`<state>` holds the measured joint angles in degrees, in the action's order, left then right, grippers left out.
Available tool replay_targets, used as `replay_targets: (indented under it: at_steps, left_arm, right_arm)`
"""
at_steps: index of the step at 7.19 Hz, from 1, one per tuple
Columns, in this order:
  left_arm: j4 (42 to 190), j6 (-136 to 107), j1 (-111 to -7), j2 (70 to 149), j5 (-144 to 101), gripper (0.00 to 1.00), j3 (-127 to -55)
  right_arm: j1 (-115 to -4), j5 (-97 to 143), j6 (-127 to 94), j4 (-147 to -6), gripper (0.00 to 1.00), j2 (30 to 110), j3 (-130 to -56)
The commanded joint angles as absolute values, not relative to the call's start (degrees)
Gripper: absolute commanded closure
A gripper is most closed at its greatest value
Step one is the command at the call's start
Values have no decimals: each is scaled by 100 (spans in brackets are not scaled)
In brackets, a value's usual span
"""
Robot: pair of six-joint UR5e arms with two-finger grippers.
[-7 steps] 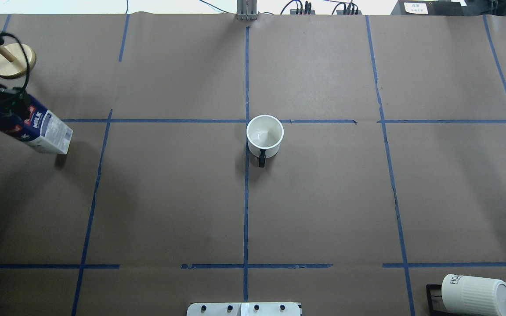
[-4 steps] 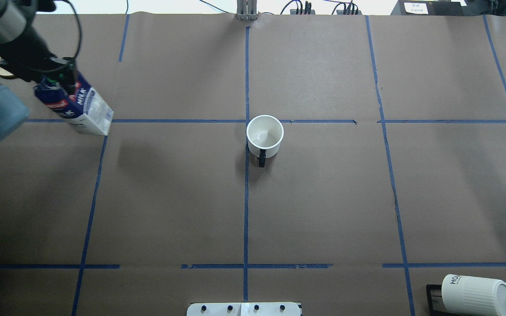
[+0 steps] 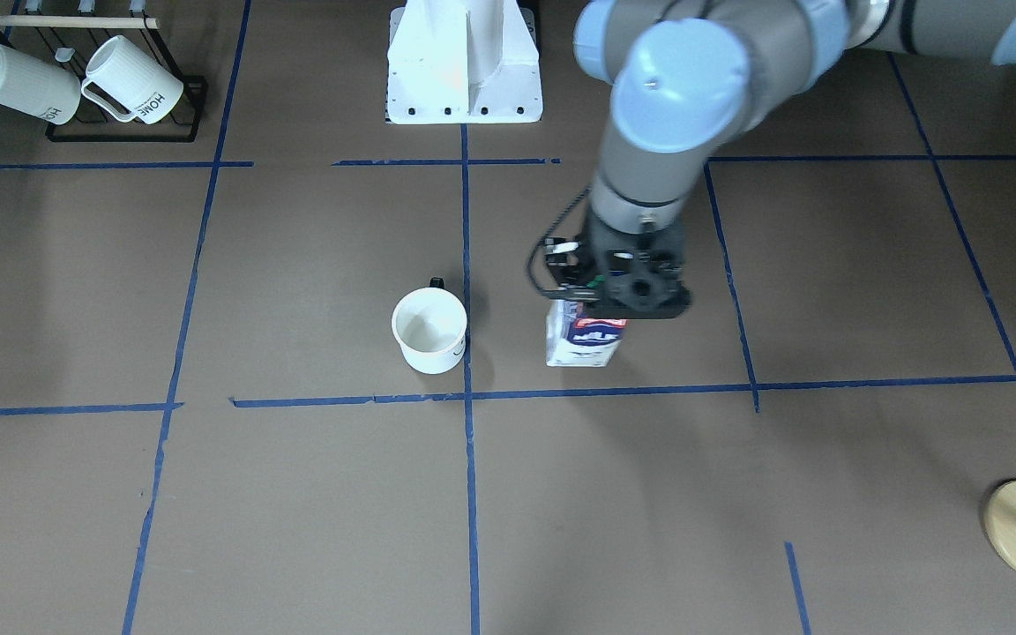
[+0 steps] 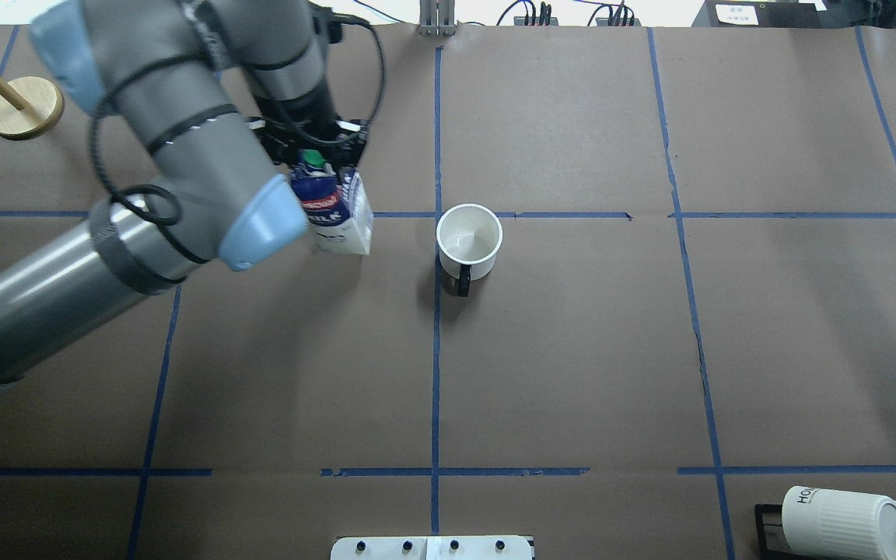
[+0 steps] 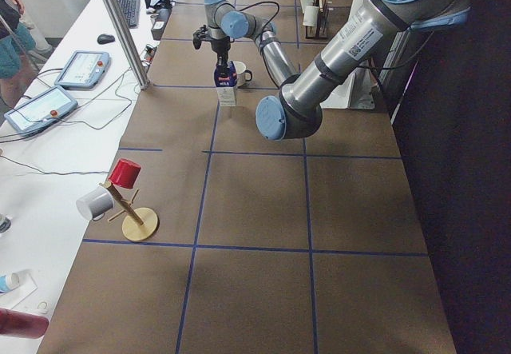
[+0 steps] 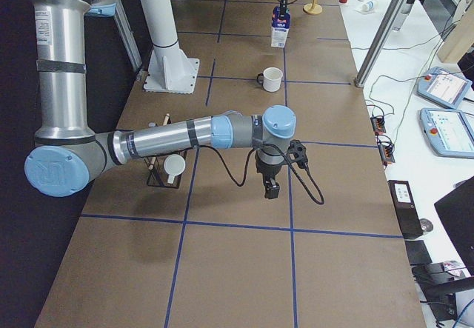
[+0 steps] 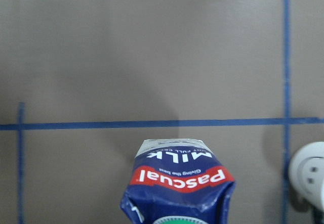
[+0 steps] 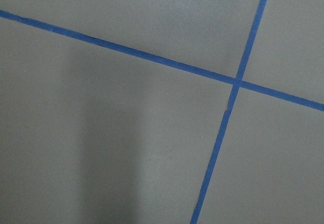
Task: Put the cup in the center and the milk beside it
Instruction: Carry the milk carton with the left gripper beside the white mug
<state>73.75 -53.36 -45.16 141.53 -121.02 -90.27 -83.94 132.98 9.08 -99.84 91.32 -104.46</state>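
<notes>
The cup (image 4: 469, 237) stands touching the center (image 4: 437, 215), the milk (image 4: 335, 214) upright near it across the tape line (image 4: 435, 350), bare worktop (image 4: 405, 253) between them, its top pinched by the left pincer (image 4: 312, 155); whether the right pincer (image 6: 271, 192) is spread I cannot tell.

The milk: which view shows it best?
The left wrist view: the milk is close, its label readable. Overhead, the arm covers its side; front-facing, the left gripper hides its top; the side views show it small.
</notes>
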Motion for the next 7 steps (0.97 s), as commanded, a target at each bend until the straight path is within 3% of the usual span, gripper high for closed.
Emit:
replay_targets:
  at_steps: [1, 4, 5, 6, 7]
  left_arm:
    - [7418, -5414, -4072, 14397, -11780, 69, -8798]
    - [8084, -5650, -3938, 14476, -11610, 68, -8429]
    - [8086, -5651, -3938, 14476, -11610, 60, -8429]
    - [8086, -5651, -3946, 14467, -11610, 22, -8429]
    - [8077, -5651, -3946, 14458, -11602, 0, -8455]
  right_arm:
    - [-8394, 13298, 870, -9984, 0, 9132, -10441]
    - [-8385, 13298, 870, -9984, 0, 9141, -10424]
    - [-8385, 13298, 870, -9984, 0, 9132, -10415]
    - [-8393, 13298, 870, -9984, 0, 9132, -10424]
    - [-8385, 13298, 870, -9984, 0, 9132, -10406]
